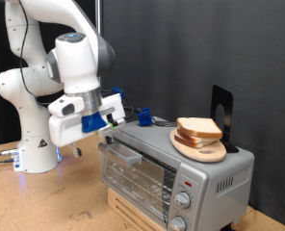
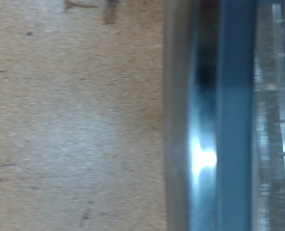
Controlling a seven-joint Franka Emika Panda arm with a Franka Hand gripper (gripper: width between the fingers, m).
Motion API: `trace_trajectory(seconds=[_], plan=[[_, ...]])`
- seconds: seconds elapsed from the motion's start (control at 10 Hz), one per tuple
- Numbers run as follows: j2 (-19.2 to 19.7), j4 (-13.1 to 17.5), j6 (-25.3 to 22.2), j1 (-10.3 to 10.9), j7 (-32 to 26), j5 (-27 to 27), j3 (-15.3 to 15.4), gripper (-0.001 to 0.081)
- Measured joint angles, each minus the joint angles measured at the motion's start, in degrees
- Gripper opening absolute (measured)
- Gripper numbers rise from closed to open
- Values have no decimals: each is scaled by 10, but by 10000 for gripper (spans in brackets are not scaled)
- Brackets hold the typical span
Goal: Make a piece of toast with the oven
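The silver-grey oven (image 1: 171, 168) stands at the exterior view's right with its glass door partly open. Slices of toast (image 1: 198, 128), pale with a brown crust, lie on a round wooden board (image 1: 202, 150) on top of the oven. My gripper (image 1: 106, 137) hangs at the oven's upper corner on the exterior view's left, at the top edge of the door. Nothing shows between its fingers. The wrist view is blurred and shows a shiny metal edge of the oven (image 2: 205, 125) close up, with no fingers in the picture.
The oven sits on a wooden box (image 1: 133, 214) on a wooden table (image 1: 46, 202), which also shows in the wrist view (image 2: 75, 125). A black stand (image 1: 222, 108) rises behind the board. A blue part (image 1: 142, 117) with cables lies behind the oven.
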Motion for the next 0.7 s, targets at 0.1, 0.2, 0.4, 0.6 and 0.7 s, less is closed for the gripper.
trace_trajectory(seconds=[0.1, 0.2, 0.4, 0.6, 0.7], plan=[[7, 0, 7, -12, 0, -13, -3, 800], [16, 0, 14, -24, 1, -27, -6, 800], [41, 0, 35, -47, 11, -62, -13, 800], [74, 4, 61, -66, 34, -93, -19, 800], [94, 7, 78, -72, 48, -105, -22, 800]])
